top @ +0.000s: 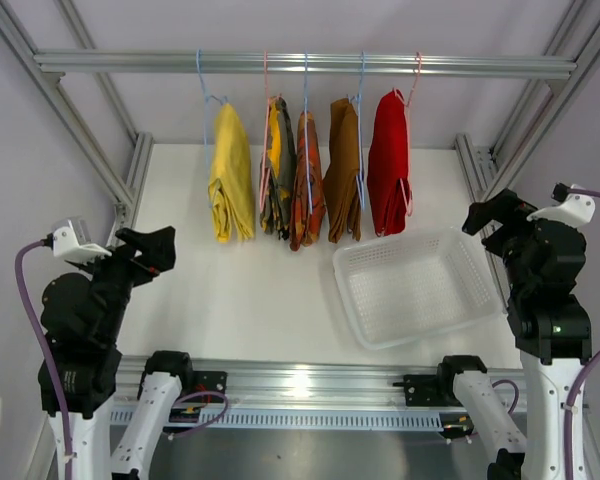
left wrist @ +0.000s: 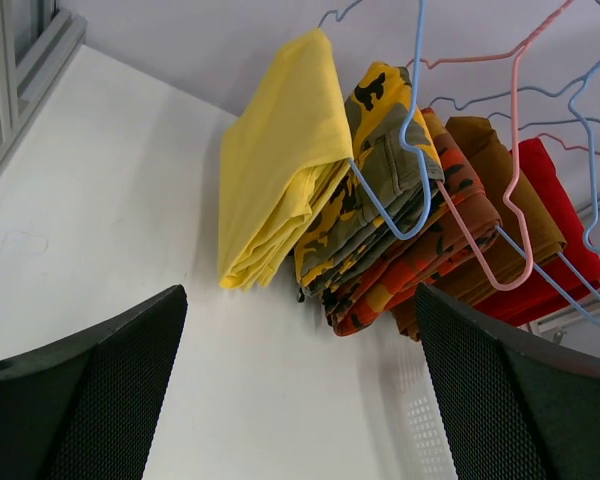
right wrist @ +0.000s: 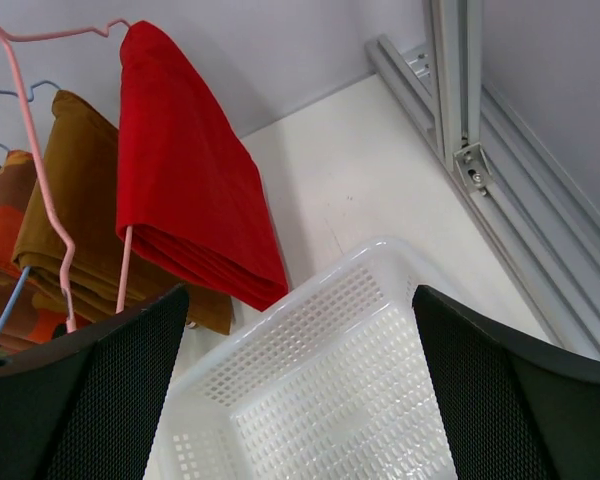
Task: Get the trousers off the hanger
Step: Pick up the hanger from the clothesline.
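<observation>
Nothing is begun yet: five folded cloth trousers (top: 307, 185) hang on thin pink and blue wire hangers (top: 305, 90) from the silver aluminium rail (top: 130, 62). The black left gripper (top: 150, 250) and black right gripper (top: 492, 215) gape empty. Next, I'd say, one must reach up to a pair.

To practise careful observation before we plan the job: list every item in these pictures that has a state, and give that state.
yellow trousers, folded, hanging
camouflage trousers, folded, hanging
orange-red patterned trousers, folded, hanging
brown trousers, folded, hanging
red trousers, folded, hanging
white basket, upright, empty
left pincer, open, empty
right pincer, open, empty
</observation>
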Robot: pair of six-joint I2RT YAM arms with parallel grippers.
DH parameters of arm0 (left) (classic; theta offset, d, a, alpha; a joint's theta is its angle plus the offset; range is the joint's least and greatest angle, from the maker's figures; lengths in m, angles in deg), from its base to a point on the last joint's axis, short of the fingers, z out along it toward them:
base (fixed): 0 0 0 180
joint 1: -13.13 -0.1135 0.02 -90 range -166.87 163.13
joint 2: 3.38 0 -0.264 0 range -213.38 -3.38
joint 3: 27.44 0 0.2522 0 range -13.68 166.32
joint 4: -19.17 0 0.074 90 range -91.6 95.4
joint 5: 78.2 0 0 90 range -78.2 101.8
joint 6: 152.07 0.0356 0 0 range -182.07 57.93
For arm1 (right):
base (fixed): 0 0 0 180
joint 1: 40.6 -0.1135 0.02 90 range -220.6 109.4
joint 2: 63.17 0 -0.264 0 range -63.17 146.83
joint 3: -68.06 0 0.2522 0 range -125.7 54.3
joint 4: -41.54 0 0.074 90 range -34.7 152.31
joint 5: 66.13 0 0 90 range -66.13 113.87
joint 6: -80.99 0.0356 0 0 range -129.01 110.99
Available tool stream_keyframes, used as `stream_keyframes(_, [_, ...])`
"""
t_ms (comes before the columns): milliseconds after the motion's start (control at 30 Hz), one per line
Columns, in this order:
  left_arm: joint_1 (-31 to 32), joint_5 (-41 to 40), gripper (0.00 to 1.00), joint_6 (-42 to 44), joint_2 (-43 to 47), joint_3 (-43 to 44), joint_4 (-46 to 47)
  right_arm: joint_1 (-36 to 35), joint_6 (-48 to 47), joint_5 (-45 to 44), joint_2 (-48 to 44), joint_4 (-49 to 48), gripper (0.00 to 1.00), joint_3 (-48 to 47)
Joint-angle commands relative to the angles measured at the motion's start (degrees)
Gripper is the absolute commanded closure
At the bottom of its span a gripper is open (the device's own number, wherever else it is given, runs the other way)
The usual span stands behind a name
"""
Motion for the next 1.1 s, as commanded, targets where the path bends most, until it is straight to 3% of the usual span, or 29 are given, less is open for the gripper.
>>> stream_keyframes(0, [-0.5,2.0,0.01,4.3,-1.5,3.9,-6.2,0.2,-1.6,1.1,0.6,9.0,0.01,-3.8])
stream_keyframes(67, [-0.5,6.6,0.01,5.4,1.5,1.7,-3.6,0.2,-3.9,5.9,-1.1,9.2,0.01,-2.4])
stream_keyframes(167, [-0.5,8.4,0.01,5.5,5.6,0.3,-0.6,0.2,-3.2,5.2,-2.6,9.8,0.01,-1.8])
stream_keyframes(500, [-0.4,5.7,0.01,6.5,8.1,-7.0,2.9,-0.1,-4.3,8.0,-5.5,10.0,0.01,0.6])
stream_keyframes(700, [1.0,8.3,0.00,7.2,13.2,-16.3,9.2,-0.1,-0.6,16.7,-7.7,4.9,0.01,5.5])
stream_keyframes(800, [1.4,-1.2,0.00,3.9,16.4,-19.4,9.8,0.0,-0.4,22.2,-7.9,1.9,0.00,9.2])
stream_keyframes(900, [1.9,-0.2,0.01,5.6,17.8,-19.9,11.7,0.0,0.6,22.8,-8.1,1.1,0.00,11.7])
stream_keyframes(1033, [2.0,-5.2,0.01,2.9,12.3,-16.0,9.2,0.1,1.3,21.9,-8.2,0.6,0.01,14.8])
stream_keyframes(1067, [2.0,-5.3,0.07,4.2,11.0,-14.9,9.1,0.2,1.5,21.8,-7.6,0.8,0.01,15.1])
